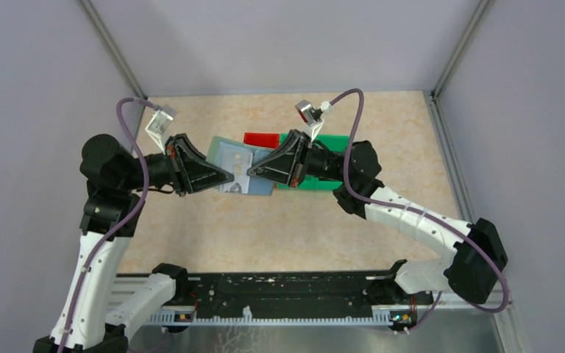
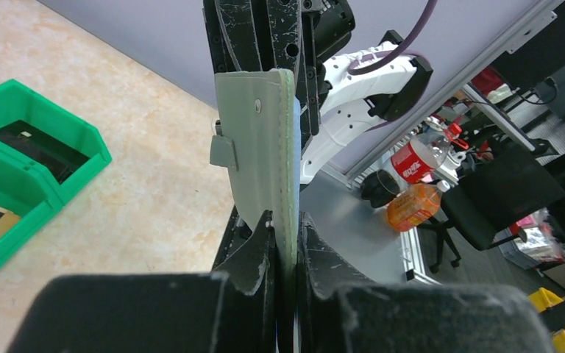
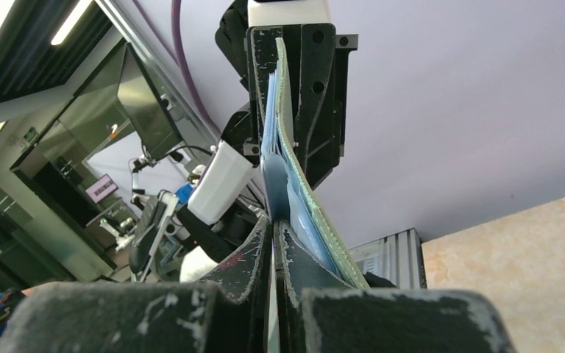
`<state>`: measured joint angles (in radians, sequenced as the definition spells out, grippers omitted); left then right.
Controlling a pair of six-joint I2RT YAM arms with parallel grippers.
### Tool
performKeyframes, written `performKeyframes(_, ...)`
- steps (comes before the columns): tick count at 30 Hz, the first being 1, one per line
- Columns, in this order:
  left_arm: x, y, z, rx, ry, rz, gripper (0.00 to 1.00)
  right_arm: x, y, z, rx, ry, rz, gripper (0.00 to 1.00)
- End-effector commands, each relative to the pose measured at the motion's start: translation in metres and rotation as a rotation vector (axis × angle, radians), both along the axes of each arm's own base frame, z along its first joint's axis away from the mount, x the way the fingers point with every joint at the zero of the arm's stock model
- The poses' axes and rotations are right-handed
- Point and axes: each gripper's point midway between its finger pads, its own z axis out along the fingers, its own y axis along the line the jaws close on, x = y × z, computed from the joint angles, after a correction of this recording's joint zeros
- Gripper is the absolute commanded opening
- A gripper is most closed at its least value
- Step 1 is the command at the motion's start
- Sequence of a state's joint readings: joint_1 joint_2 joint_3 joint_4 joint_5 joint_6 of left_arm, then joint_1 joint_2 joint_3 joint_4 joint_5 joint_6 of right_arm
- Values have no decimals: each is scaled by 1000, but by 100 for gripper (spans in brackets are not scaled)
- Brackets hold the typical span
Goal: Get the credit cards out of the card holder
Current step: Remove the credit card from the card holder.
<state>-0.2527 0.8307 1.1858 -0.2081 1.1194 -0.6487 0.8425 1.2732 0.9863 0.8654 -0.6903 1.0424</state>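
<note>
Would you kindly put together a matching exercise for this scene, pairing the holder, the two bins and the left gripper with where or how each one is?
Things:
1. holder
2. green bin
3. red bin
4. left gripper

Places or states:
A. clamped on the holder's edge
B. has a dark item inside
C. held above the table
D. just left of the green bin

Pairs: 1-C, 2-B, 3-D, 4-A
</note>
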Motion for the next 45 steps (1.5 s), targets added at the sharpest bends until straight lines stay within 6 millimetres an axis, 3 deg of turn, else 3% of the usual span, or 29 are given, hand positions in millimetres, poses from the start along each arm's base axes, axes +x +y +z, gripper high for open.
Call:
performKeyframes(1, -15, 0, 12, -28, -32, -57, 7, -16, -18, 23, 82, -74, -15, 0)
performKeyframes(7, -20, 0, 14, -36, -31, -86, 12, -5, -26, 16, 87, -44, -100, 0)
performKeyframes(12, -16, -1, 15, -42, -30, -69, 13, -5, -27, 21, 99, -45, -102, 2)
performKeyframes(14, -10, -1, 12, -35, -25, -37, 10, -8, -25, 23, 103, -47, -80, 21)
performKeyframes(15, -6, 0, 10, -32, -25, -19, 8, -10, -23, 25, 105, -51, -72, 26)
performKeyframes(17, -3, 0, 8, -27, -23, -1, 6, -11, -19, 26, 99, -55, -62, 33)
performKeyframes(20, 1, 0, 7, -26, -28, 19, 5, -9, -12, 25, 80, -54, -56, 36)
performKeyframes(29, 2, 1, 7, -20, -52, 33, 6, -4, 0, 27, 66, -47, -37, 29)
performKeyframes(37, -2, 0, 8, -19, -46, 7, 18, -4, 0, 27, 78, -37, -31, 0)
performKeyframes(45, -15, 0, 16, -44, -31, -54, 32, 5, -8, 16, 101, 8, -93, 0)
